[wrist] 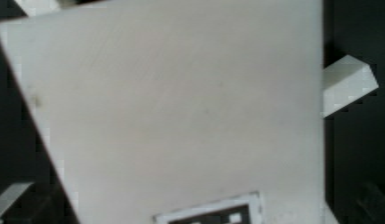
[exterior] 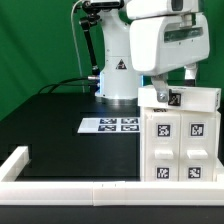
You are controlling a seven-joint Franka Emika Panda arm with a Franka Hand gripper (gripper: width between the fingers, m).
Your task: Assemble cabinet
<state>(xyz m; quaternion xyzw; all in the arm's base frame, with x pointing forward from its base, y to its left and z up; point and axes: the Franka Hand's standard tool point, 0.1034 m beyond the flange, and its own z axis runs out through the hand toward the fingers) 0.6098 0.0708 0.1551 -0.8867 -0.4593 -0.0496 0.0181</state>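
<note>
Cabinet (exterior: 182, 135) is sitting directly under the gripper (exterior: 163, 93), looking rigid, light, slick-faced plastic, best pinched across a thin top edge; the jaws are spread wide.

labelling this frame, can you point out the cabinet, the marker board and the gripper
cabinet (exterior: 178, 145), exterior view, on its tagged front face
marker board (exterior: 110, 125), exterior view, on the flat sheet's middle among its tags
gripper (exterior: 160, 90), exterior view, at its tip just above the cabinet's top piece
</note>
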